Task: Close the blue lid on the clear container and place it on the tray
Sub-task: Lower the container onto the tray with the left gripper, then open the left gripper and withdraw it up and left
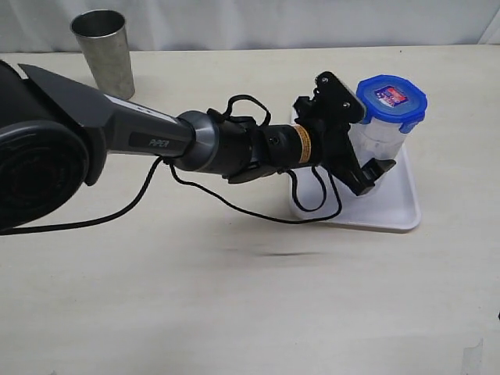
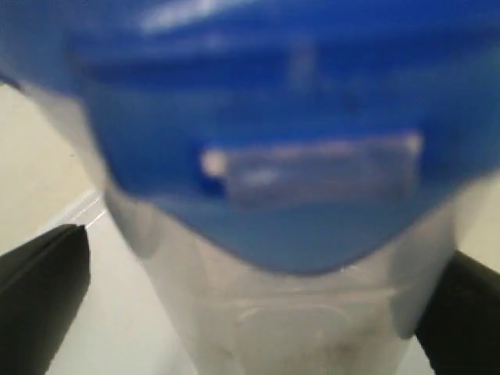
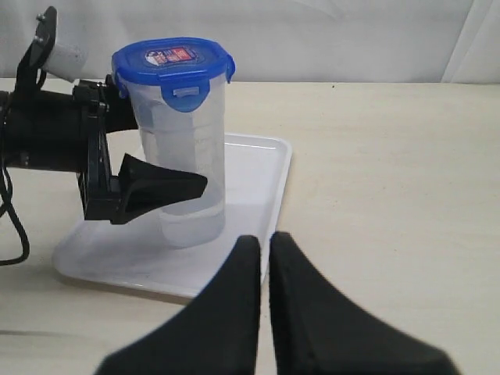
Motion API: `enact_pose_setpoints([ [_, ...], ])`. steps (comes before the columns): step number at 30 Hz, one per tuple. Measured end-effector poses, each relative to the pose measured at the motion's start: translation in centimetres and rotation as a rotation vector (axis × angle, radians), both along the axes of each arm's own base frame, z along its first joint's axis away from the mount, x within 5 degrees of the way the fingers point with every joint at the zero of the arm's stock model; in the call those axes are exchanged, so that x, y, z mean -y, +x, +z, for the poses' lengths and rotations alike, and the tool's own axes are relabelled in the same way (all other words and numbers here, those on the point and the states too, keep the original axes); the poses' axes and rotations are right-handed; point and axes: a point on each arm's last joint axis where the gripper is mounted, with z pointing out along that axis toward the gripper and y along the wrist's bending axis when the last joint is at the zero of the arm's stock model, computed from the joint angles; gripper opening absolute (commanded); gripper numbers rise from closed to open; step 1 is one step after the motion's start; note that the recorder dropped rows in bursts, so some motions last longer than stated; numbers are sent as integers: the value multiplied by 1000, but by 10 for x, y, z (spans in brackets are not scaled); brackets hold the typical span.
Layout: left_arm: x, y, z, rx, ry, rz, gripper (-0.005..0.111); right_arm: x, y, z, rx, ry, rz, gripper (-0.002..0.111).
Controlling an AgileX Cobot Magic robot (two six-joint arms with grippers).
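In the exterior view, a grey metal cup (image 1: 101,51) stands at about ten o'clock on the table, well apart from the work. The left arm reaches from nine o'clock toward three. The left gripper (image 1: 366,139) has its fingers (image 2: 39,293) spread wide, one on each side of the clear container (image 1: 383,134). A strip of tray shows between one finger and the wall, while the other side is too close to tell whether it touches. The container stands upright, long axis vertical, on the white tray (image 1: 398,207) at three o'clock. The blue lid (image 1: 391,97) sits on its mouth, and the flap facing the right wrist camera looks folded down. The container lies directly between the left fingers, so the likely next move is to close them on the tall body. The right gripper (image 3: 264,238) waits well away from the tray, its fingers pressed together and empty.
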Motion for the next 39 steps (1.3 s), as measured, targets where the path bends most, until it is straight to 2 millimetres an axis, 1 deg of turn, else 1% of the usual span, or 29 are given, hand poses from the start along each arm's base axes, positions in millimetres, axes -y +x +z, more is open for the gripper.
enact_pose_setpoints([
  [2, -1, 1, 5, 4, 12, 8, 105, 0, 0, 0, 0, 0, 0, 4],
  [5, -4, 3, 6, -1, 36, 25, 105, 0, 0, 0, 0, 0, 0, 4],
  [11, -12, 1, -6, -34, 95, 44, 105, 0, 0, 0, 0, 0, 0, 4],
  [16, -13, 2, -7, -41, 120, 56, 105, 0, 0, 0, 0, 0, 0, 4],
  [21, -18, 3, -1, -47, 174, 87, 105, 0, 0, 0, 0, 0, 0, 4],
  [28, -27, 5, 8, -52, 299, 141, 105, 0, 0, 0, 0, 0, 0, 4],
  [39, -41, 6, 7, -94, 447, 222, 105, 0, 0, 0, 0, 0, 0, 4],
])
